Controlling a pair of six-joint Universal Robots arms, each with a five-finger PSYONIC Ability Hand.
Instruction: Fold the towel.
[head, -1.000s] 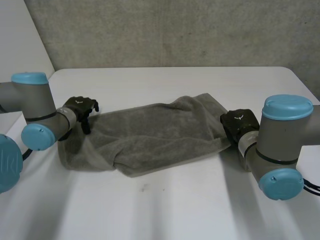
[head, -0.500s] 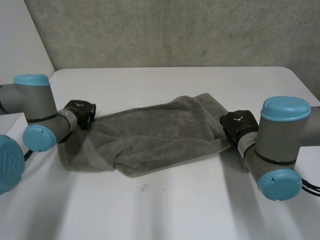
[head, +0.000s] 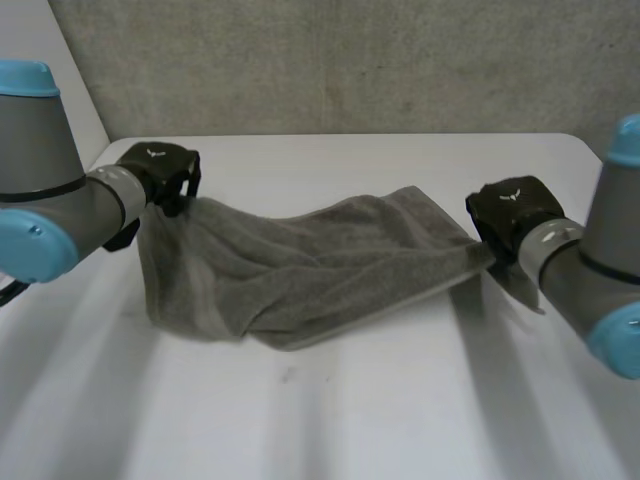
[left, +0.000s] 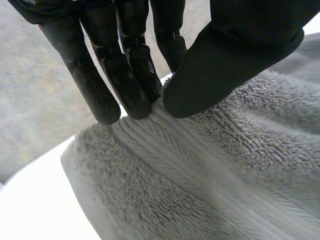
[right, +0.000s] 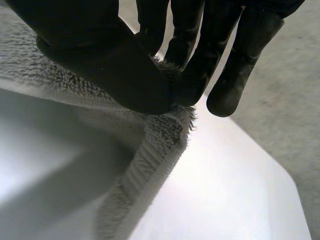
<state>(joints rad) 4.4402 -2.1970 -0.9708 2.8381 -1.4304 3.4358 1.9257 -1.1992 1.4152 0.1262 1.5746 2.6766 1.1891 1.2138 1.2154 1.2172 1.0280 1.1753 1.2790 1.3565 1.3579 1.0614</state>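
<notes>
Left hand (head: 155, 172) and right hand (head: 512, 208) each have the towel (head: 320, 265) in a pinch. In the left wrist view, the left hand's fingers (left: 127, 80) press a ridge of pile against the thumb (left: 230, 60). In the right wrist view, the right hand (right: 105, 60) clamps a hemmed corner the same way.

The white table (head: 350, 420) carries the towel's middle and its 6 o'clock edge. The grey towel runs across the table from 9 o'clock to 3 o'clock. Both ends are lifted off the surface and the cloth sags in soft folds between them.

Judging by that sag, the towel is limp and fairly light. It looks like thick terry that will drape rather than hold a shape. The looped pile (left: 200, 175) should give good grip and is unlikely to slip, though a shallow pinch could pull free under tension. The hemmed corners look like the best places to hold, since the woven band (right: 160, 135) is firmer than the pile.

Compared with a second ago, both hands sit higher. The left hand then hung with loose fingers at the 9 o'clock edge, and it now grips that edge. The towel lay flatter then, and its two ends are now raised.
</notes>
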